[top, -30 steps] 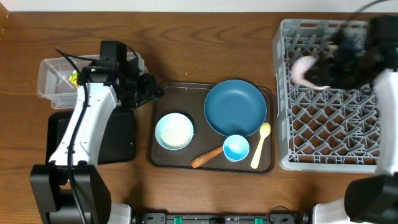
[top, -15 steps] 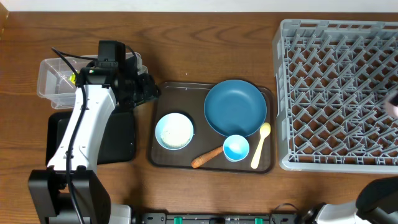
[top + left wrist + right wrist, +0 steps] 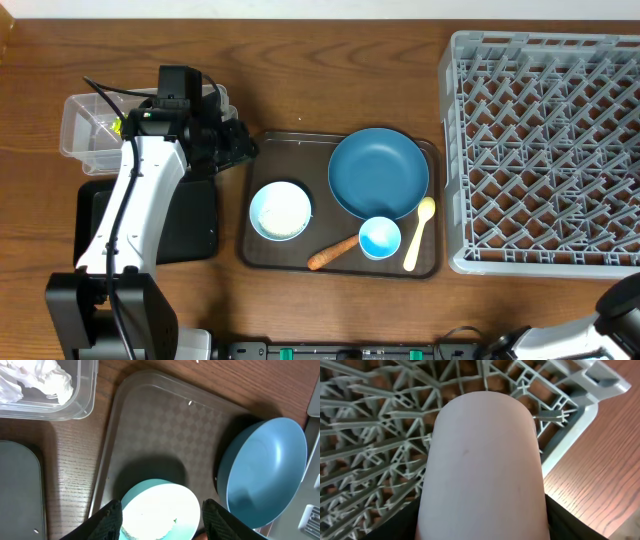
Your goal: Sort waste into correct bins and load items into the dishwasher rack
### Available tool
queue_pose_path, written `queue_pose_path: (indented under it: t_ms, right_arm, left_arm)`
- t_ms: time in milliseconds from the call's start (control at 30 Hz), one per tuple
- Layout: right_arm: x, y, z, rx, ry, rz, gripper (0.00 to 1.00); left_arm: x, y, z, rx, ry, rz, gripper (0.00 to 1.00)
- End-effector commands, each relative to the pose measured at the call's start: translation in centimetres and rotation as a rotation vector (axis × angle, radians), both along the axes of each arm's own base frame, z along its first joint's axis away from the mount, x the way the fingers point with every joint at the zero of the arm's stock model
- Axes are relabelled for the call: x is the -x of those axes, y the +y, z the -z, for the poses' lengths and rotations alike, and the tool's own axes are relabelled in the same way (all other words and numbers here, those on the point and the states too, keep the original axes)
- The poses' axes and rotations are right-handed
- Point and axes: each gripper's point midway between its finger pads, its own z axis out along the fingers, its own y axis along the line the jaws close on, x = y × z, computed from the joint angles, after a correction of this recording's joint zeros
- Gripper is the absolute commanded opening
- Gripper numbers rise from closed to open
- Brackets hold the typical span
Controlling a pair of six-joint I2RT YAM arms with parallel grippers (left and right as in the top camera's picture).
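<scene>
**Right wrist view, closest in.** The right gripper [image 3: 482, 524] is clamped across a white cup [image 3: 482, 460], with dark fingers [image 3: 395, 527] pressing on two sides. The cup hangs over a corner of the rack [image 3: 565, 435], and the bare table [image 3: 600, 475] lies just past the rim. The mouth is not visible, so I can't tell which way it faces. I judge it light, stiff and smooth-walled. It is likely to slip, and to chip if dropped. Best to hold it across the wall and set it down low.

**Left wrist view.** The left gripper [image 3: 162, 519] has its jaws partly spread with nothing between them. It hovers above the brown tray's back left corner.

**Table, near edge first.**
- **Brown tray [image 3: 295, 155]:**
  - A carrot piece [image 3: 332, 253] lies near the front.
  - A second cup [image 3: 380, 238], blue inside, stands upright right at the plate's edge.
  - A spoon [image 3: 418, 232] lies flat beside the cup. It is thin and low, so awkward to pinch; the handle end looks the best hold.
  - The bowl holds white rice-like bits [image 3: 281, 212]. It should be kept level and taken by the rim.
  - Behind these is the plate [image 3: 378, 173], empty and broad, probably the heaviest piece. Only its edge offers a hold.
- **Left of the brown tray:** The black tray [image 3: 195, 225] is partly under the arm. Nothing large shows on the uncovered part.
- **Farther back:** The clear tub [image 3: 85, 135] holds paper wads [image 3: 35, 380] and a yellow-green wrapper [image 3: 118, 125].
- **Far right:** The overhead view shows no dishes standing in the rack.
</scene>
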Motion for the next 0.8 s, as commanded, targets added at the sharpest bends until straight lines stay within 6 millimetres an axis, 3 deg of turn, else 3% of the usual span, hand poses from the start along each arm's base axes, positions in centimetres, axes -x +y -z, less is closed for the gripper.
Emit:
queue_pose_path:
  t_ms: [0, 167, 667, 700, 767]
  right_arm:
    - [0.0, -0.5, 1.7, -0.036, 0.03, 0.032, 0.23]
    - [0.4, -0.6, 4.2, -0.091, 0.097, 0.039, 0.21]
    - [0.4, -1.4, 8.0, -0.15, 0.15, 0.051, 0.22]
    - [0.4, -1.4, 8.0, -0.149, 0.149, 0.051, 0.24]
    - [0.1, -1.3, 8.0, -0.154, 0.137, 0.049, 0.4]
  left_arm:
    - [-0.1, 0.2, -0.7, -0.015, -0.022, 0.005, 0.54]
    - [0.0, 0.2, -0.6, -0.015, -0.018, 0.005, 0.54]
    - [0.1, 0.2, -0.6, -0.015, -0.014, 0.005, 0.54]
    - [0.1, 0.2, -0.6, -0.015, -0.014, 0.005, 0.54]
    - [0.1, 0.2, -0.6, -0.015, -0.013, 0.005, 0.54]
